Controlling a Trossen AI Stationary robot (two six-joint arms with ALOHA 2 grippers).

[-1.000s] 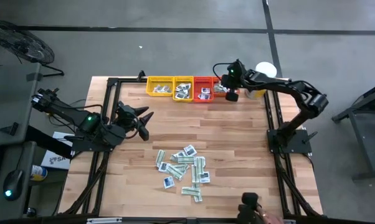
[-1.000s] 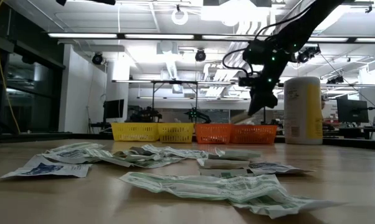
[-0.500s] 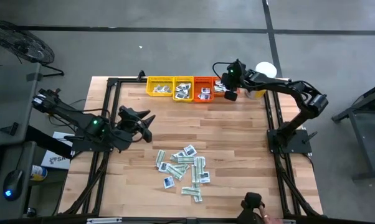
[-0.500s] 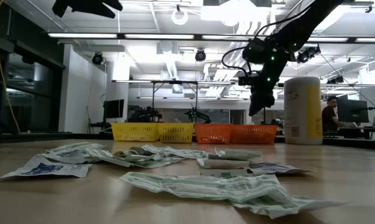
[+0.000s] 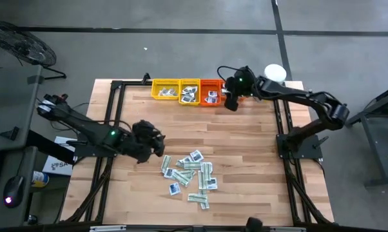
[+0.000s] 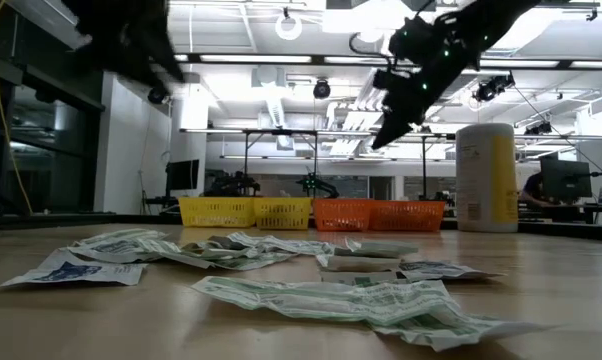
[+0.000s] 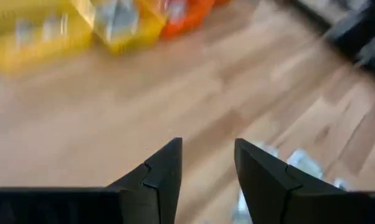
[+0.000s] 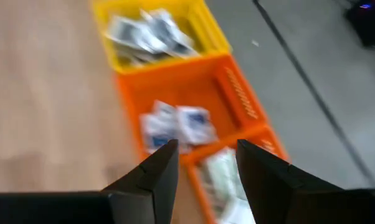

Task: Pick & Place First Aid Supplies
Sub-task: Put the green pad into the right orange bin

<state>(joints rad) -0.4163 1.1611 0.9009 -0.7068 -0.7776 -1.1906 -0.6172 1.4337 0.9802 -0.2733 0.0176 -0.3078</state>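
The first aid supplies, small flat paper packets, lie in a loose pile (image 5: 191, 174) (image 6: 281, 270) on the wooden table, near its front middle. More packets sit in the trays (image 8: 175, 127). My left gripper (image 5: 156, 143) (image 7: 208, 165) hangs open just left of the pile, above the table, with nothing between its fingers. My right gripper (image 5: 229, 102) (image 8: 206, 165) (image 6: 386, 125) is open and empty, raised over the orange trays (image 5: 211, 92) at the far edge.
Two yellow trays (image 5: 165, 89) and two orange ones stand in a row along the far edge. To their right stands a tall white-and-yellow canister (image 6: 486, 177). Dark frame rails (image 5: 113, 109) run along both table sides. Bare wood lies between trays and pile.
My left gripper has gone down and toward the near right, up to the pile, rolling as it went. My right gripper has risen and shifted a little left over the orange trays, tipping; a pale packet seen at its tips a second ago is gone from there.
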